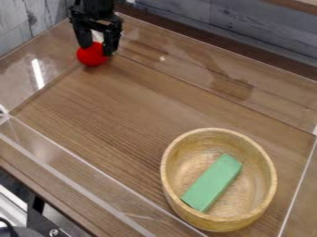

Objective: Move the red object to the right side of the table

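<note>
Your bowl sits at five o'clock, the green block inside. At eleven, your gripper is closed on the red toy.

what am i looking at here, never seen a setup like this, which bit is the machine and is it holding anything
All of this comes from one camera, looking down at a brown wooden tabletop with low clear walls. In the top left corner you see the end of a robot arm: a dark pincer. It is right at a small rounded red toy, overlapping it from this angle. The pincer appears closed, so the toy is probably gripped, though the contact is too small to make out. Near the bottom right sits a round, light wooden bowl with a flat green block inside it. The job is to move the red toy to the right side of the table.
</note>
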You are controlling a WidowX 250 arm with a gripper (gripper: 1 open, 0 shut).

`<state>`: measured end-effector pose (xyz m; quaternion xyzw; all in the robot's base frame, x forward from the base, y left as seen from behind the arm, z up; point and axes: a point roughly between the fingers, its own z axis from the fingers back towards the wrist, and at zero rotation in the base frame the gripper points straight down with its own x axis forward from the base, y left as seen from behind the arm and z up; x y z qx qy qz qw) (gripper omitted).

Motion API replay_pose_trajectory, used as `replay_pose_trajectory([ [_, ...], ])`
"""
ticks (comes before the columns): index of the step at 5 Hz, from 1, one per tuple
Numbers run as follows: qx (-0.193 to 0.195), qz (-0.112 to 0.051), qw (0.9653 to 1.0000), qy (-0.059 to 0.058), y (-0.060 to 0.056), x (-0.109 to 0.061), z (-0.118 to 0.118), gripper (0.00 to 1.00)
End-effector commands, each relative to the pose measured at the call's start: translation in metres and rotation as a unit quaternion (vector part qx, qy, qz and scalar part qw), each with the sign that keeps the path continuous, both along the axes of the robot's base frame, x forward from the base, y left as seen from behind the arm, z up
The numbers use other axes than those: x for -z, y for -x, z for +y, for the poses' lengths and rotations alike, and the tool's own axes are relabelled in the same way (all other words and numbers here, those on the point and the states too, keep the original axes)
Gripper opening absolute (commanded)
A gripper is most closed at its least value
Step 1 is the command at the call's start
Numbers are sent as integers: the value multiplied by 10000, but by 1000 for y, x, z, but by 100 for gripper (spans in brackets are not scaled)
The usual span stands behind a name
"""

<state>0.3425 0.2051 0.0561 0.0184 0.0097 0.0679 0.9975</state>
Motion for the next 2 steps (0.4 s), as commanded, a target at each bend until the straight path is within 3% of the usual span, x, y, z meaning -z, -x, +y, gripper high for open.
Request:
replay_pose_trajectory([
  [1, -51, -237, 9996, -143, -4, -20, 7, 100],
  [2, -59, -218, 9997, -128, -3, -20, 7, 100],
])
